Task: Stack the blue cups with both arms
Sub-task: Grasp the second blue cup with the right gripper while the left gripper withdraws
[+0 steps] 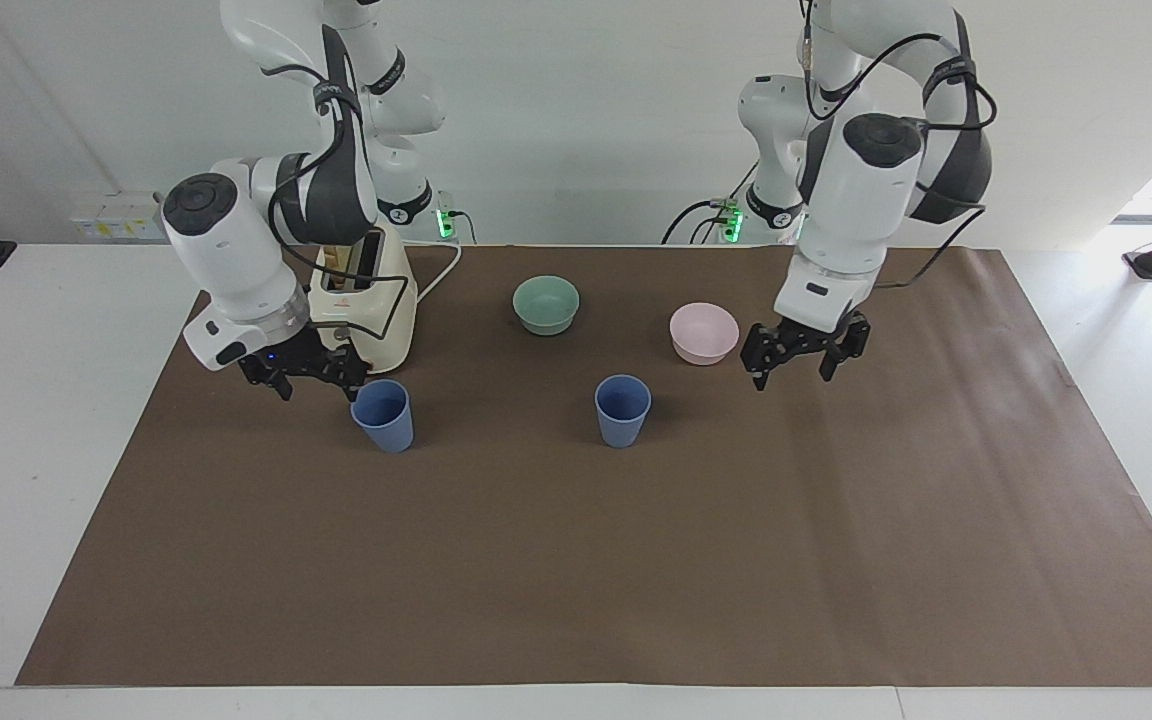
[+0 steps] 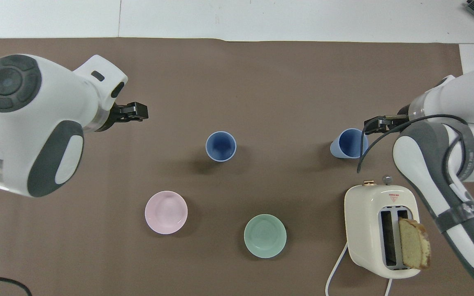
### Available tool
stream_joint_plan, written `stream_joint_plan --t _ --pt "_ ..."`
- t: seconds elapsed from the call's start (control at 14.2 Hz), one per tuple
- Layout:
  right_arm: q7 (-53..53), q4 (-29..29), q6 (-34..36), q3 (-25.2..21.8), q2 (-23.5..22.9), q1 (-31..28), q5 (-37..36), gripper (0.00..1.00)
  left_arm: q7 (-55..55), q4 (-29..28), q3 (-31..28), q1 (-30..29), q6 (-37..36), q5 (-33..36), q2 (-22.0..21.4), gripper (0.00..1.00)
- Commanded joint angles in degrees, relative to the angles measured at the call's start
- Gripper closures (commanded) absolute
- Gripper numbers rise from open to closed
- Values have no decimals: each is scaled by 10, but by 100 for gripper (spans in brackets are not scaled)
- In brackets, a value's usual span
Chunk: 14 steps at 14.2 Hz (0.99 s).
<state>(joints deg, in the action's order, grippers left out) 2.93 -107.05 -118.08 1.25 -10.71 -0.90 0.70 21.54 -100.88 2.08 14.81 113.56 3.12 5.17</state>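
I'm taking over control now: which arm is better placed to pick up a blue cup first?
The right. Its open claw hangs low beside the blue cup near the toaster. The left claw, also open, is up over the mat next to the pink bowl, well clear of the other blue cup.

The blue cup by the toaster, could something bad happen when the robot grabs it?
Maybe. The right gripper hangs low beside that cup, and the toaster stands close by on the robots' side, so a sideways bump could tip the cup or nudge the toaster with its bread. The other cup stands alone with the open left gripper off to one side of it, near the pink bowl; an off-centre stack could topple both cups.
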Motion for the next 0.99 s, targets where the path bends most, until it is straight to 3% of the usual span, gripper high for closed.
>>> stream_joint_plan --t 0.0,0.56,0.7,0.85,0.92 --pt "10 -9 -15 3 -11 -1 8 0 -69 -11 6 -41 -29 -8 -28 0" --pt "3 -32 -53 6 -38 10 8 0 -276 -12 6 -154 -96 -30 -57 0" --pt "-1 -32 -51 6 -38 11 7 53 -323 -13 6 -182 -100 -30 -60 0" --pt "-26 -31 -52 6 -39 10 8 87 -358 -11 5 -202 -100 -30 -63 0" --pt "-28 -30 -52 6 -40 11 8 99 -366 -5 5 -208 -101 -30 -66 0"
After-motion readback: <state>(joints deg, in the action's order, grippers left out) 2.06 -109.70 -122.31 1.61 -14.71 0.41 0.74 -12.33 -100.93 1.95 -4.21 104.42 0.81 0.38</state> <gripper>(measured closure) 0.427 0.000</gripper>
